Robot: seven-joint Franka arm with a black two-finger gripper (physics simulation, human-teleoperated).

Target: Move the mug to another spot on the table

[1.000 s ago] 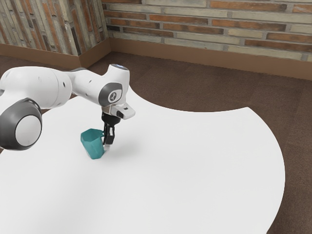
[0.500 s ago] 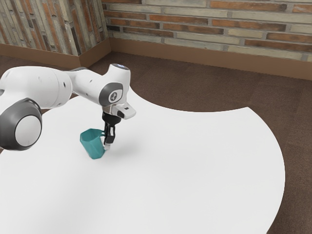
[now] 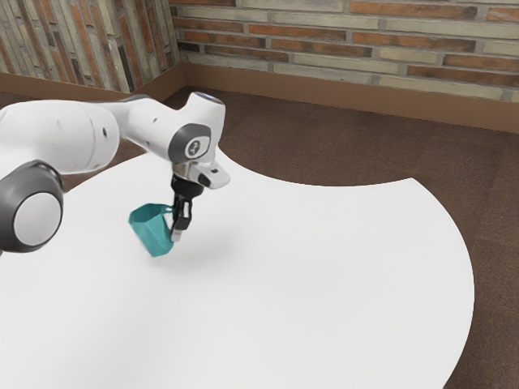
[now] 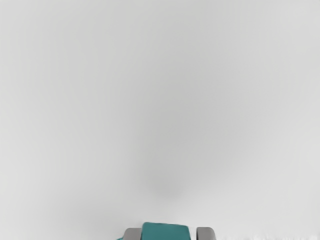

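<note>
we are looking at a white worktop [image 3: 324,275] in a room with a brick wall [image 3: 365,32] and a brown floor [image 3: 340,138]. a white arm [image 3: 122,142] is reaching in from the exterior view's left and pointing its black claw [image 3: 177,233] downward. the claw is clenching on the side of a teal mug [image 3: 148,231], its fingers standing close together with either the mug's wall or its handle between them; we cannot tell which. the mug is hanging tilted near the exterior view's left side of the worktop, and it seems to be riding just clear of the surface. in the wrist view a teal piece of the mug [image 4: 166,231] is sitting between two grey pads [image 4: 132,234], with bare worktop spreading out beyond it. we are judging the task as partly done: the mug is grasped and seems to be lifted. carrying it across to another spot, setting it down and letting go are all left to do.
</note>
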